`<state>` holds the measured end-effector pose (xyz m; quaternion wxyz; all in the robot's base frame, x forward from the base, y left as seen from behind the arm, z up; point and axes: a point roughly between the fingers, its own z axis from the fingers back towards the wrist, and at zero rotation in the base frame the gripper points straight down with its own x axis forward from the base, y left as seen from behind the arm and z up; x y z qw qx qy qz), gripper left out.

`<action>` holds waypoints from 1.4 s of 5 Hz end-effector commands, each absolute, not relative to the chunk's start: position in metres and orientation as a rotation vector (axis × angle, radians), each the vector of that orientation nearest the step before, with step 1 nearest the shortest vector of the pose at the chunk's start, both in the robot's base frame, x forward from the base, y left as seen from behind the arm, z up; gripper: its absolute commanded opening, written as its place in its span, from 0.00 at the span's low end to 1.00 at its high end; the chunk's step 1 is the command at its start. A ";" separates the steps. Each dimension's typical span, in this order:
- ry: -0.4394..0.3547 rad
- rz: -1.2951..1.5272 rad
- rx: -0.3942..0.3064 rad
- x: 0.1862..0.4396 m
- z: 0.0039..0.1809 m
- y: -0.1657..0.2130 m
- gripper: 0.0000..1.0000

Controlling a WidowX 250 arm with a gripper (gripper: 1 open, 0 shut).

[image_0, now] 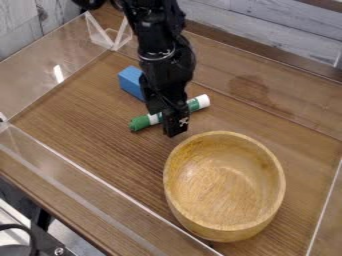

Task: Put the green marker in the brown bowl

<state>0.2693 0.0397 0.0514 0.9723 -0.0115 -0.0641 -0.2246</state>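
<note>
The green marker [195, 103] lies on the wooden table, its green cap end [139, 124] pointing toward the lower left. My black gripper [166, 115] points straight down over the marker's middle, open, with a finger on each side of the barrel; the barrel's middle is hidden behind it. I cannot tell if the fingers touch the marker. The brown bowl [226, 185] sits empty at the lower right, a short way from the gripper.
A blue rectangular block [130, 82] lies just behind the gripper on the left. Clear plastic walls [27, 150] enclose the tabletop. A clear stand [107, 38] sits at the back left.
</note>
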 end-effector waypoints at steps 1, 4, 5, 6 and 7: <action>-0.167 -0.449 -0.015 0.275 0.056 0.044 1.00; -0.177 -0.442 -0.018 0.278 0.048 0.049 1.00; -0.179 -0.440 -0.018 0.279 0.045 0.050 1.00; -0.182 -0.439 -0.017 0.280 0.043 0.051 1.00; -0.183 -0.439 -0.015 0.281 0.041 0.052 1.00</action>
